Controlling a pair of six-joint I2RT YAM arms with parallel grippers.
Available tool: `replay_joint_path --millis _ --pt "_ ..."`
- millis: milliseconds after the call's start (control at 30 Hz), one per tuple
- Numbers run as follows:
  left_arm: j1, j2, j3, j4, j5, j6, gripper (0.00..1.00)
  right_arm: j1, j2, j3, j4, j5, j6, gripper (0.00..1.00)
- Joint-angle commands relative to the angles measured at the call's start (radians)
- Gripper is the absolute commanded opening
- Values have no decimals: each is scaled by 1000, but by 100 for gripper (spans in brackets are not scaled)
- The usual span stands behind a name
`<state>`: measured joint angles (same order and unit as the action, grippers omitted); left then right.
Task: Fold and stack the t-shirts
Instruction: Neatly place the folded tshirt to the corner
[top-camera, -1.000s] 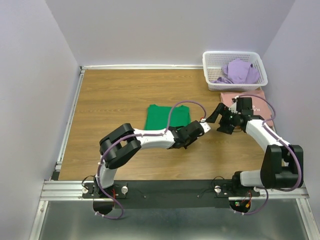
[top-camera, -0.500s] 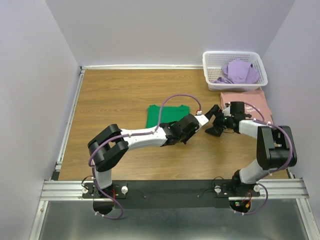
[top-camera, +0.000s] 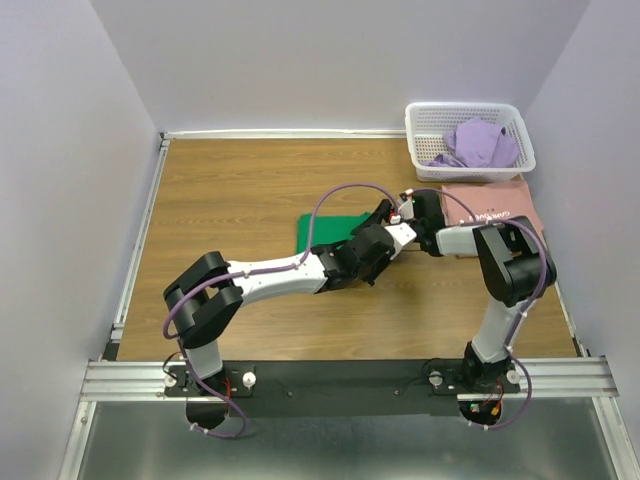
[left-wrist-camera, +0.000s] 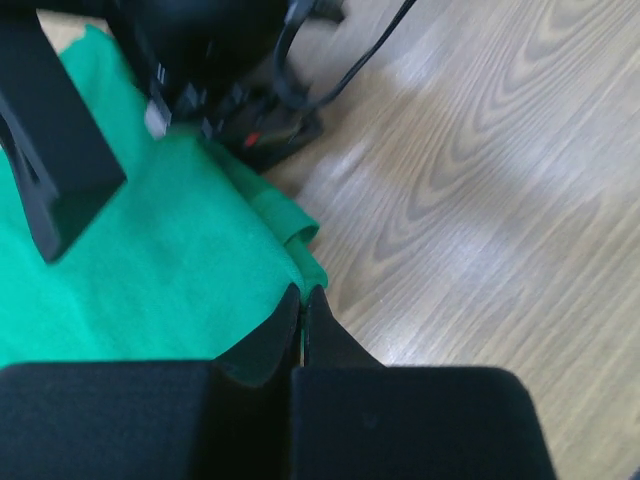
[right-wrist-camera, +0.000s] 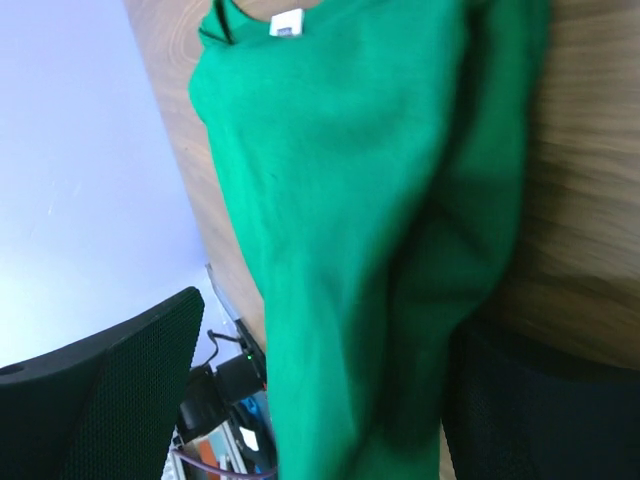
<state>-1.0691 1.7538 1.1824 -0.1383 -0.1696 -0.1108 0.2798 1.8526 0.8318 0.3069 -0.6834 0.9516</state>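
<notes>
The table in the overhead view is lit brightly and evenly from above; only soft, faint shadows are cast on it; the whole of that view is rendered sharp. In the left wrist view, pale patches of glare are spread across the wood grain at the upper right; the left gripper, nearest the lens, is left dark and soft. In the right wrist view, the green t-shirt is smeared by blur; the wood beside it is rendered streaky.

Right claw, formerly just left of the pink t-shirt, now straddles the green t-shirt, jaws slightly narrower. The left claw, raised higher, lies just beside it.
</notes>
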Motion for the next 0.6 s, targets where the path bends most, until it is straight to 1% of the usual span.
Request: replay_joint_path --millis 0,67,100,133,167,200,233,267,333,367,400,433,467,533,567 --pt "-3 -43 -9 54 38 -32 0 38 79 3 -28 56 -5 86" --pt "-3 -42 -4 57 48 -38 0 45 77 13 -35 59 -11 75" --pt "-3 -40 2 57 54 -38 0 53 76 23 -41 62 -16 62" --pt "-5 -39 5 60 59 -41 0 56 71 29 -49 65 -23 56" --pt "-3 -36 11 62 67 -46 1 58 66 36 -83 77 -49 42" --pt "-5 -36 13 65 71 -50 3 58 57 52 -101 84 -78 33" --pt "-3 -37 14 65 74 -53 5 58 48 56 -118 90 -94 26" --pt "-5 -39 17 65 73 -62 12 58 36 64 -156 113 -112 15" --pt "-3 -50 19 65 68 -76 19 59 2 90 -210 140 -186 8" --pt "-3 -56 19 66 64 -81 27 59 -13 101 -276 177 -215 6" --pt "-3 -63 20 63 64 -96 30 59 -26 113 -304 200 -246 1" --pt "3 -72 22 57 65 -105 34 58 -39 127 -355 228 -276 1" --pt "6 -92 22 54 79 -113 38 58 -65 151 -426 290 -342 1" --pt "30 -132 17 49 94 -142 41 56 -88 176 -488 353 -404 1" --pt "43 -148 11 46 111 -154 45 53 -110 202 -547 411 -466 1"
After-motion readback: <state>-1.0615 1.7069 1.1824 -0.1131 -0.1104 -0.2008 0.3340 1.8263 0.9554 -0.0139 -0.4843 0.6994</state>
